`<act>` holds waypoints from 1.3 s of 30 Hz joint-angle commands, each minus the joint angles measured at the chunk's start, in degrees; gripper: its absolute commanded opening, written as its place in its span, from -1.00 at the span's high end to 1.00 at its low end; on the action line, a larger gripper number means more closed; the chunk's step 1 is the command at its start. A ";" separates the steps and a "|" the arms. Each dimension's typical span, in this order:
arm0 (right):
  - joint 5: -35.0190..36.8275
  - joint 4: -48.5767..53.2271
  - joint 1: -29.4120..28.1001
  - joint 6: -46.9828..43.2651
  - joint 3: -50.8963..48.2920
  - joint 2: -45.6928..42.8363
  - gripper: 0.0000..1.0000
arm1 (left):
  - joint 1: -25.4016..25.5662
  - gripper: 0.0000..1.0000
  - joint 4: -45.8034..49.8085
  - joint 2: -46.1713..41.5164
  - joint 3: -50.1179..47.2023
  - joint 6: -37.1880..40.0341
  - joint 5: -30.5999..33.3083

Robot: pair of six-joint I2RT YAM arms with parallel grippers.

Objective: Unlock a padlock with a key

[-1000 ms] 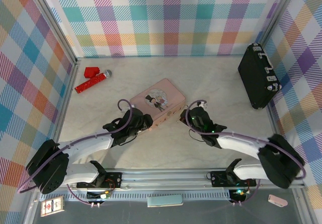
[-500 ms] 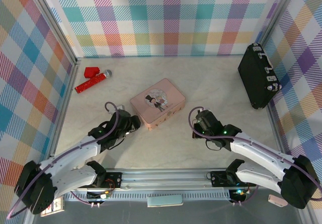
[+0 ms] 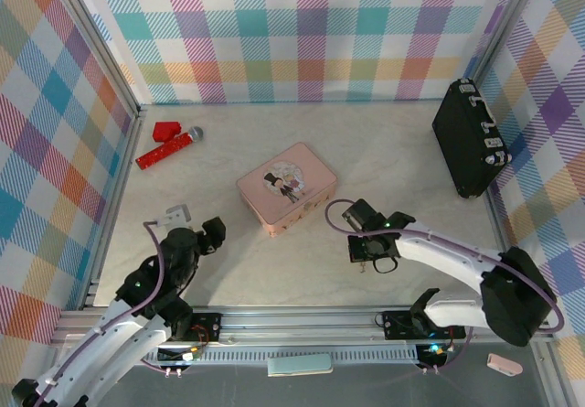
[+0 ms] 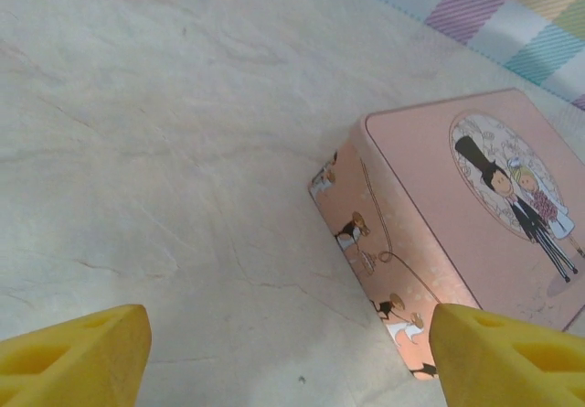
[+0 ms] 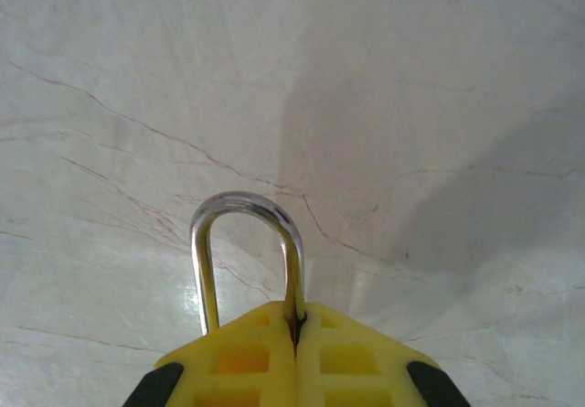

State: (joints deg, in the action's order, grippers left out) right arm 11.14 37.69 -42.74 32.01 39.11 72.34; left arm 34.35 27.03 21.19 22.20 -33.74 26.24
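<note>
Clearly, the right gripper (image 5: 294, 323) is clamped on the padlock (image 5: 245, 202), its shackle poking out over the table (image 5: 439, 105); the body is probably hidden beneath the fingers. The left gripper (image 4: 291, 352) gapes wide, empty, near the tin (image 4: 475, 215).

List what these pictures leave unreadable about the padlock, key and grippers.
- Padlock: right wrist view, body hidden beneath the right gripper fingers; locked or unlocked, cannot tell.
- Key: top view, too small to pick out.
- Left gripper: left wrist view, fingers cut off by the bottom edge.
- Pink tin: left wrist view, right end cut by the edge.
</note>
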 commanded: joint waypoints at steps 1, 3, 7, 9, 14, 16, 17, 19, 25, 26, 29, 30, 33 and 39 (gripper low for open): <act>-2.02 1.57 0.20 -0.90 2.59 3.34 1.00 | -0.33 -0.63 3.72 -2.55 -0.75 3.34 2.35; -3.08 0.84 0.20 -0.64 2.85 5.24 1.00 | -0.33 -0.64 4.26 -3.24 -0.58 3.99 2.84; -4.75 -1.01 0.20 -0.56 3.23 7.60 1.00 | -0.34 -0.67 3.87 -4.38 -1.10 4.70 2.20; -5.22 -1.33 0.18 -0.72 3.66 8.54 1.00 | -0.34 -0.67 3.76 -4.49 -1.19 4.83 2.06; -5.93 -1.60 0.20 -1.09 4.45 10.83 1.00 | -0.38 -0.68 3.26 -4.40 -1.45 4.93 2.31; -5.95 -1.49 0.20 -1.16 4.51 11.24 1.00 | -0.38 -0.68 3.21 -4.39 -1.54 4.96 2.54; -5.93 -1.48 0.20 -1.16 4.56 11.25 1.00 | -0.33 -0.68 3.16 -4.38 -1.54 4.92 2.50; -6.04 -1.46 0.25 -1.20 4.54 10.92 1.00 | -0.33 -0.69 3.03 -4.32 -1.63 4.95 2.27; -5.76 -0.67 0.20 -1.26 4.56 9.48 0.73 | -0.33 -0.70 2.86 -4.15 -1.63 5.04 2.29; -5.45 -0.39 0.20 -1.09 4.56 9.13 0.69 | -0.34 -0.70 2.88 -4.07 -1.63 5.08 2.16; -5.17 0.25 0.21 -1.25 4.44 7.82 0.57 | -0.36 -0.70 2.55 -3.79 -1.54 5.33 1.84; -5.09 0.57 0.19 -1.26 4.46 7.38 0.52 | -0.33 -0.70 2.44 -3.63 -1.54 5.40 1.80; -4.99 2.46 0.16 -1.80 5.14 5.01 0.37 | -0.35 -0.71 2.33 -3.26 -1.41 5.63 1.80; -0.73 12.19 0.20 -4.37 10.79 -5.19 0.20 | -0.33 -0.71 10.65 4.45 8.80 3.30 4.59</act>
State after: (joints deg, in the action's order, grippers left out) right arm 7.22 43.48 -42.74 29.67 46.41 72.42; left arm 34.35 34.11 22.39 25.02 -29.91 28.51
